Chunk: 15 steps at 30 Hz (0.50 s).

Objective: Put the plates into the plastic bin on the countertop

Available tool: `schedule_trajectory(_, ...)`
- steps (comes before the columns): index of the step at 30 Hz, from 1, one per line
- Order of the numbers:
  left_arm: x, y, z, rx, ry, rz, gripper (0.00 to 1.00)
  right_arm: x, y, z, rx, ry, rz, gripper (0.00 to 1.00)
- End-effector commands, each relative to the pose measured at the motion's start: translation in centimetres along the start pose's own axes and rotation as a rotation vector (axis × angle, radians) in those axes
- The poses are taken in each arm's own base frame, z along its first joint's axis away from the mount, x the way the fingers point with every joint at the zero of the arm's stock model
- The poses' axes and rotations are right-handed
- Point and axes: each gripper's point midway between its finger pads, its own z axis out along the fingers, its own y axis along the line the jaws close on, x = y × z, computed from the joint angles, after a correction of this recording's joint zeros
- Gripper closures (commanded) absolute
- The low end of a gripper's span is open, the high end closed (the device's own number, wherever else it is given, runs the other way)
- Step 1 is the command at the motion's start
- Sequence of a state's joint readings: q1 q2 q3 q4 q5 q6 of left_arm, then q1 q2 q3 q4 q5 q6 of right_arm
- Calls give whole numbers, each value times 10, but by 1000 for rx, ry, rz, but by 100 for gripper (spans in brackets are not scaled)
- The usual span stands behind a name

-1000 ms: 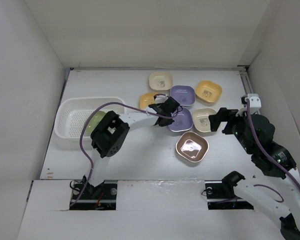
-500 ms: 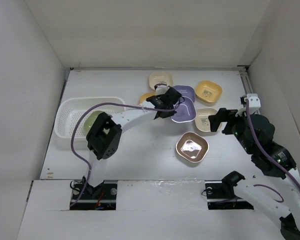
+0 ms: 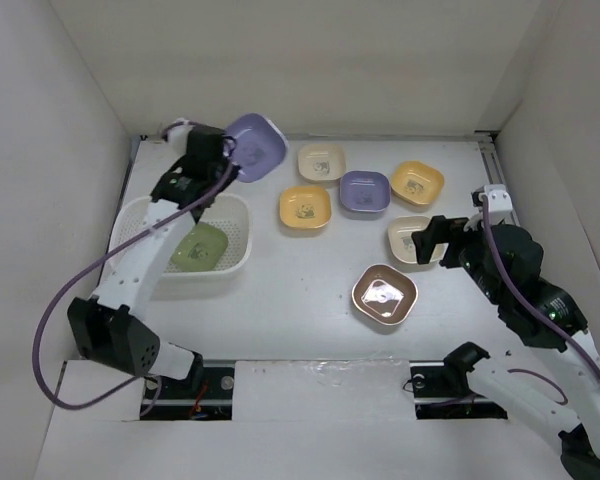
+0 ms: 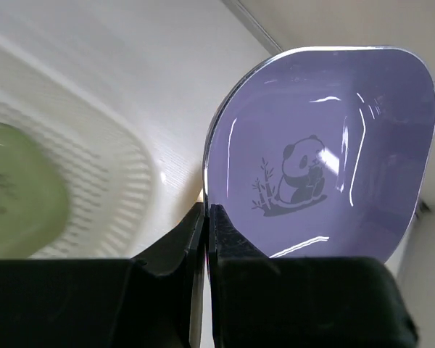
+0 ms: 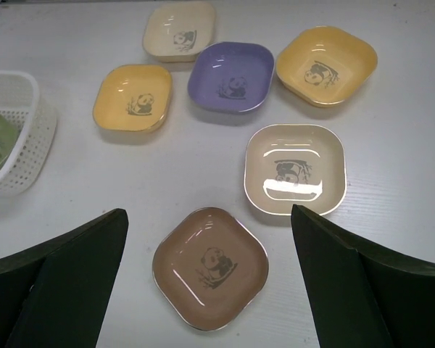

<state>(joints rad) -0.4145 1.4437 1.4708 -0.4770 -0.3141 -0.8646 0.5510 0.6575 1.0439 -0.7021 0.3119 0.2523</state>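
Left gripper [image 4: 206, 217] fingers are clamped on the rim of a purple plate [image 4: 326, 159], held tilted in the air near the plastic bin's [image 3: 130, 215] far corner. Right gripper [image 3: 432, 240] fingers stand wide apart, empty. 1 green plate [image 3: 200, 247] lies in the bin, and 6 plates remain on the countertop [image 3: 280, 290].

Both arms are built of smooth white tube links joined by boxy black motor housings. On the left arm [image 3: 142, 264] a thin lilac cable [image 3: 40, 338] runs loose from just behind the left gripper [image 3: 223, 152] to the black elbow block farthest from it. That gripper's fingers [image 4: 167, 250] are matte black and flat-faced, tapering to thin tips. The right arm [image 3: 520, 290] carries the same lilac cable over its black housings, with a small white bracket [image 3: 498, 200] just behind the right gripper [image 3: 432, 243]. The right gripper's fingers [image 5: 61, 279] are broad dark wedges, faintly greenish on their inner faces.
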Motion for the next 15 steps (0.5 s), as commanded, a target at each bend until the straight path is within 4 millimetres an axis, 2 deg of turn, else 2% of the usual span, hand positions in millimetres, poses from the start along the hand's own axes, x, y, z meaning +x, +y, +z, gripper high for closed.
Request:
schedule_trajectory(1, -20, 55, 0, -70, 0, -24, 100, -13, 8, 1, -39, -50, -2, 0)
schedule_trajectory(2, -32, 82, 0, -115, -23, -49, 100, -15, 10, 1, -51, -57, 1, 0)
schedule_trajectory(4, -39, 105, -3, -155, -45, -67, 100, -13, 10, 4, -48, -48, -13, 0)
schedule_trajectory(5, -36, 119, -7, -176, -47, -75, 100, -11, 12, 6, -57, -35, -17, 0)
schedule_trajectory(6, -42, 136, -8, -211, -64, -98, 100, -11, 13, 9, -57, -35, -17, 0)
schedule_trajectory(8, -39, 153, -10, -228, -60, -132, 100, -16, 17, 10, -74, -43, -24, 0)
schedule_trajectory(9, -32, 171, -11, -263, -56, -143, 100, -15, 19, 10, -86, -40, -25, 0)
schedule_trajectory(10, -28, 174, -11, -262, -57, -144, 100, -13, 19, 12, -84, -30, -37, 0)
schedule_trajectory(13, -13, 204, -9, -339, -61, -180, 100, -17, 25, 12, -113, -44, -32, 0)
schedule_trajectory(14, -11, 206, -9, -331, -64, -201, 100, -13, 26, 14, -119, -34, -34, 0)
schedule_trajectory(15, 6, 220, -6, -364, -31, -195, 100, -11, 28, 15, -130, -31, -35, 0)
